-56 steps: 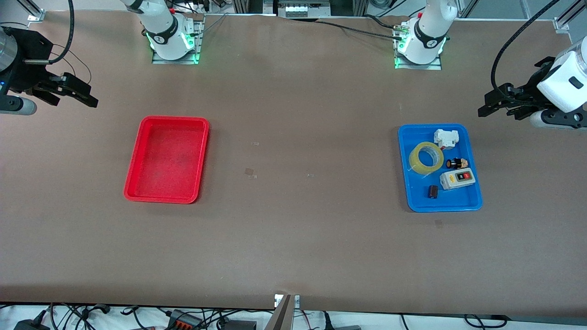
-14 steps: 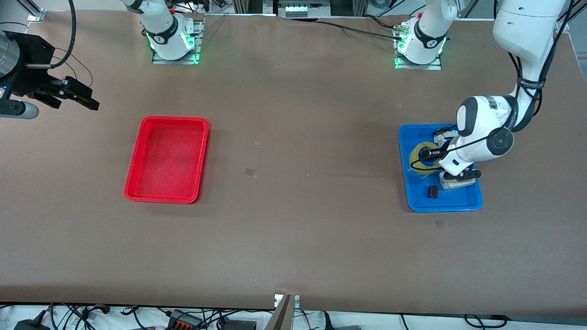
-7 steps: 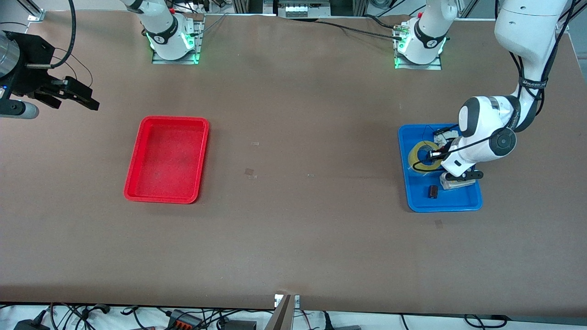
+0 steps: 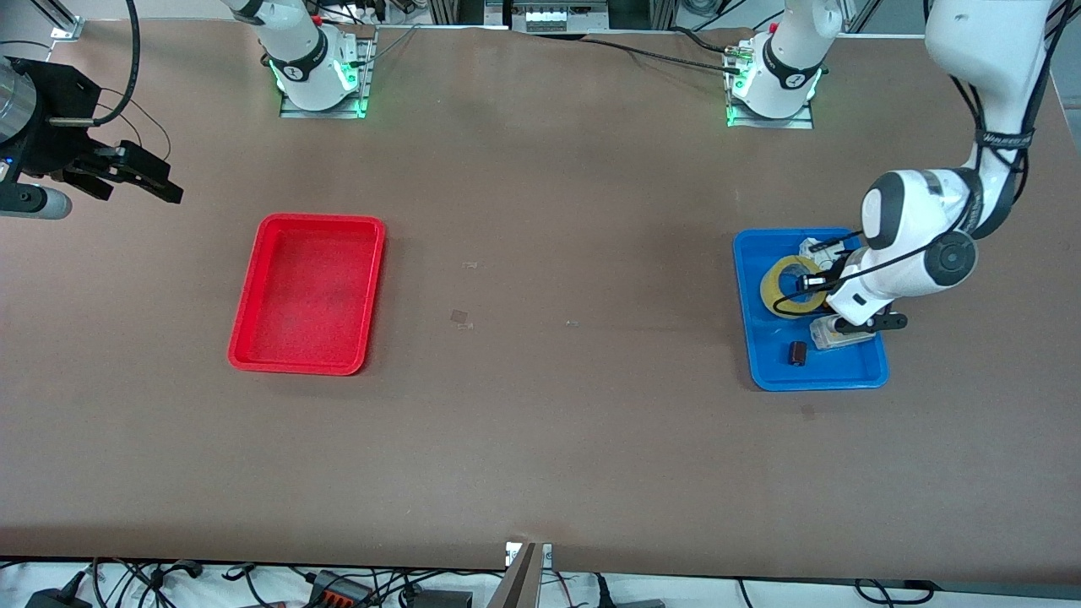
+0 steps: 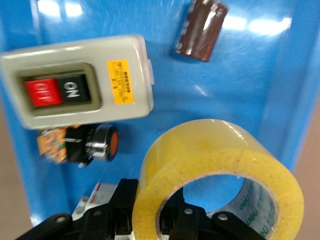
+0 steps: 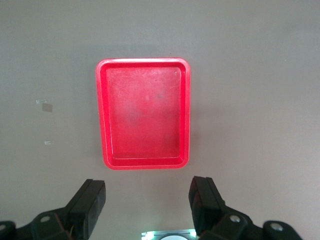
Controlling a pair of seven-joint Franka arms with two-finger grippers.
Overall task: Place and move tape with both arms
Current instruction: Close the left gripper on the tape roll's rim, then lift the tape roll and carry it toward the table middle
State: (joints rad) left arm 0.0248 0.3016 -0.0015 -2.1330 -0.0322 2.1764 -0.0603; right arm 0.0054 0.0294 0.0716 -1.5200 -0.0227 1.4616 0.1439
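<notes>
One roll of tape [image 4: 792, 288], translucent yellow with a wide open core, is over the blue tray [image 4: 765, 371] at the left arm's end of the table, pinched by the left gripper [image 4: 817, 283]: in the left wrist view the tape [image 5: 220, 185] fills the foreground, one black finger [image 5: 187, 222] sitting inside the core and the other outside the wall, so the ring's wall is clamped between them. Whether the roll touches the tray floor cannot be told. Four other things lie in that one blue tray [image 5: 280, 75]: one grey switch box [image 5: 75, 82] with a red OFF key and a black ON key, one small black push button with an orange face [image 5: 95, 143] just beside the box, one dark brown cylinder [image 5: 201, 30] nearer the front camera, and one white block [image 4: 821, 247] partly hidden under the arm. One red tray [image 4: 308, 292] lies well apart, toward the right arm's end of the table. The right gripper [image 4: 127, 169] waits in the air at that end, its two fingers [image 6: 85, 205] spread wide with nothing between them, the red tray [image 6: 145, 112] showing below.
</notes>
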